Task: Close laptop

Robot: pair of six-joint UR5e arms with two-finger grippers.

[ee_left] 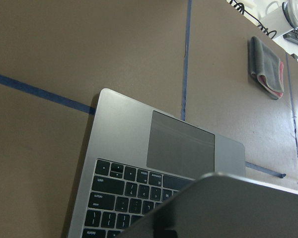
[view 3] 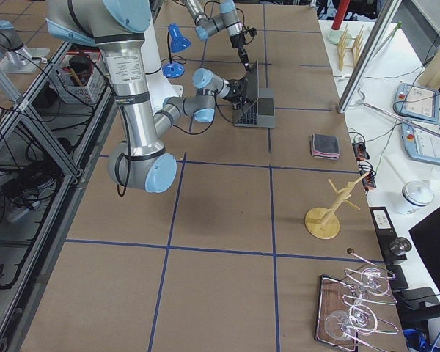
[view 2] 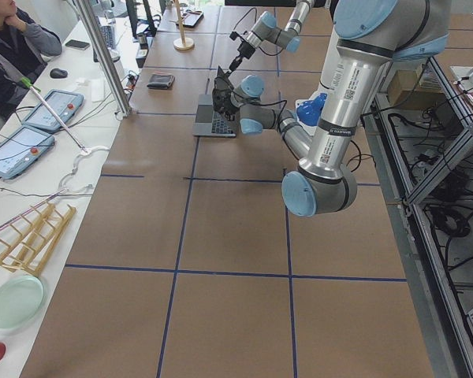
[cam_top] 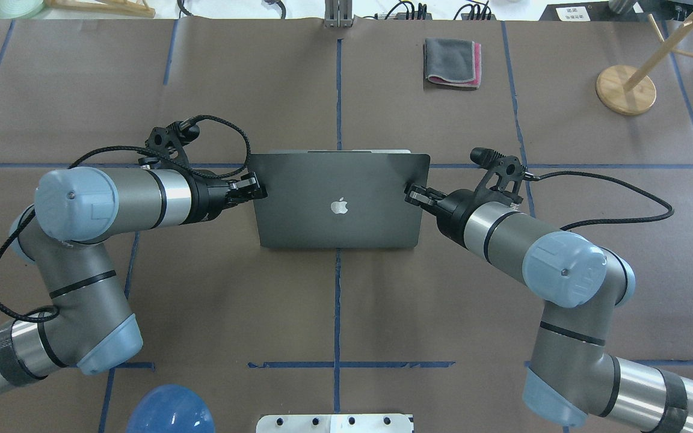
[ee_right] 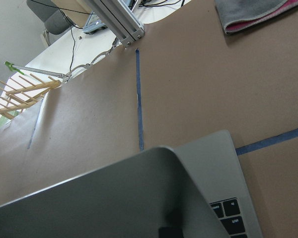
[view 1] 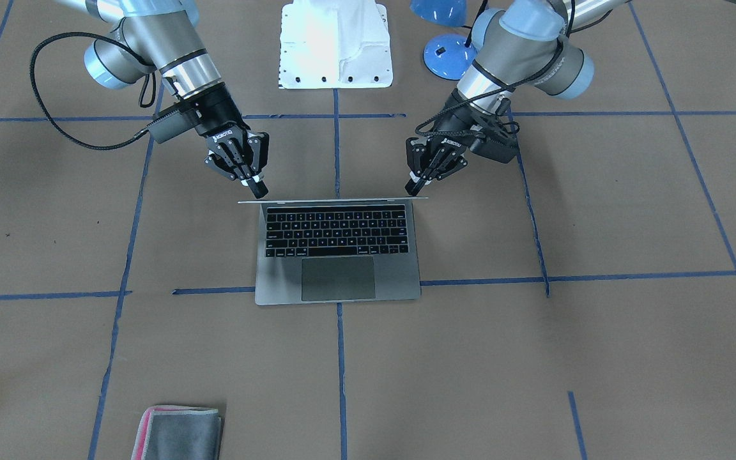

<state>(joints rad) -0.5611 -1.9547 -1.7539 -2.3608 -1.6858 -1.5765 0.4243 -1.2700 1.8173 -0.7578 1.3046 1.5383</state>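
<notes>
Nearest us in the front-facing view lies a folded grey-and-pink cloth (view 1: pixel 176 433), at the bottom edge of the brown paper-covered table (view 1: pixel 598 358) with its blue tape lines. Well apart from it, mid-table, we see the slim space-grey metal laptop (view 1: pixel 400 278) standing open. Its black keys and large trackpad face up, and the upright lid shows only as a thin edge. The right gripper (view 1: pixel 256 187) sits just behind that edge's corner on the view's left, and the left gripper (view 1: pixel 414 186) just behind the corner on the view's right. Each has its fingers drawn together to a single tip.

From overhead we look onto the lid's back with its apple logo. Both grippers' tips meet the lid's side edges near the top corners. The cloth lies beyond the laptop, and a round wooden stand with a slanted stick (cam_top: pixel 625 90) is well off to the right.

The left side view shows the laptop small and far, with both arms at it. On the white side bench close to the camera rests a pale green round plate (view 2: pixel 14 301); we cannot make out what it holds.

The right side view has a dark tray (view 3: pixel 331 287) nearest, carrying clear glassy pieces too small to name.

Through the left wrist camera we see keys, trackpad and a blurred lid corner. Through the right wrist camera we see the lid's grey back and a corner of the base.
</notes>
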